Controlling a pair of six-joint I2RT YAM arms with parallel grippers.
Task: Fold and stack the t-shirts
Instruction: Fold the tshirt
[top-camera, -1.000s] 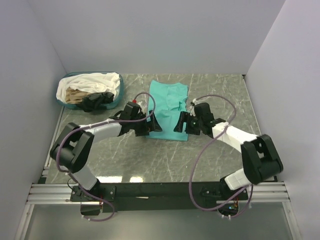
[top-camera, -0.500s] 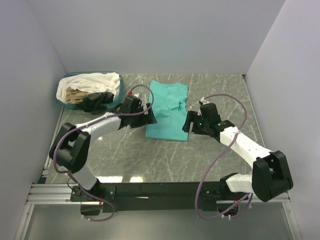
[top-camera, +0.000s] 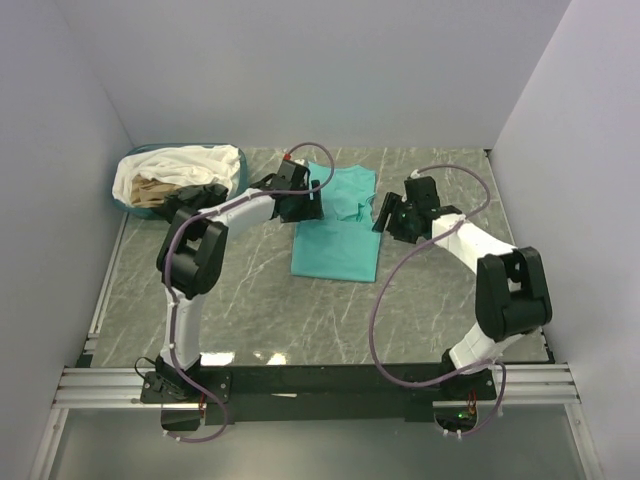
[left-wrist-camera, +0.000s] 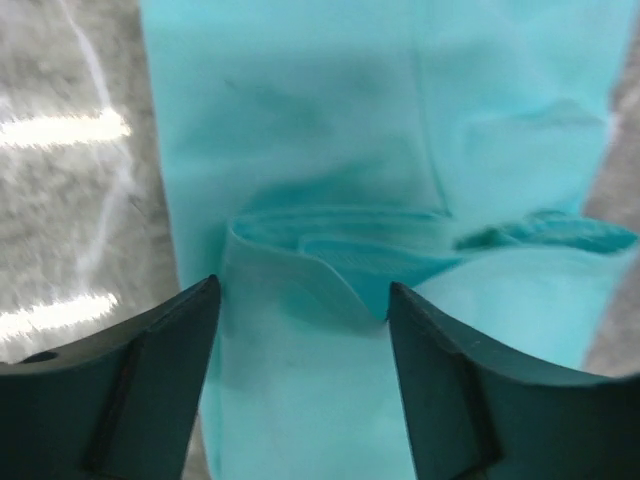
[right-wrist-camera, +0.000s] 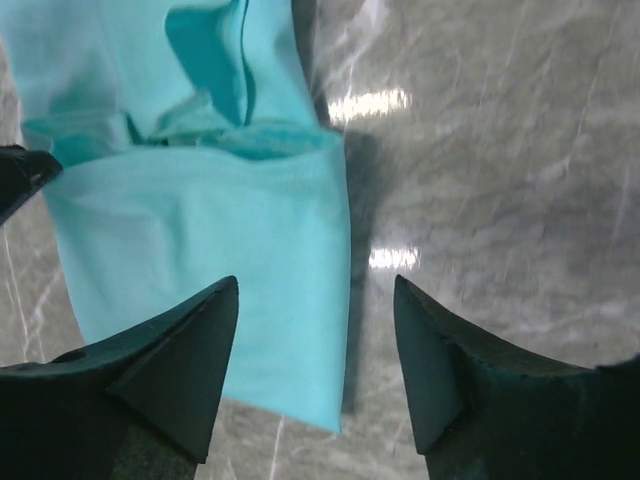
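Observation:
A plain teal-green t-shirt (top-camera: 338, 245) lies on the marble table, folded into a long strip with a bunched ridge across its middle. My left gripper (top-camera: 313, 203) is open at the shirt's left edge. In the left wrist view the open jaws (left-wrist-camera: 305, 300) sit over the teal cloth (left-wrist-camera: 300, 120), just short of the ridge. My right gripper (top-camera: 381, 215) is open at the shirt's right edge. In the right wrist view it (right-wrist-camera: 315, 290) straddles the edge of the cloth (right-wrist-camera: 200, 240), holding nothing. White (top-camera: 180, 160), beige (top-camera: 152, 190) and black (top-camera: 195, 200) shirts lie in the basket.
The oval teal-rimmed basket (top-camera: 241, 183) stands at the back left, close to the left arm's forearm. Grey walls close in the table on the left, back and right. Bare marble (top-camera: 270, 310) lies between the shirt and the arm bases.
Both grippers have moved from the shirt's near hem toward the back, along its left and right edges, to its middle. Both stay open. The shirt has hardly shifted.

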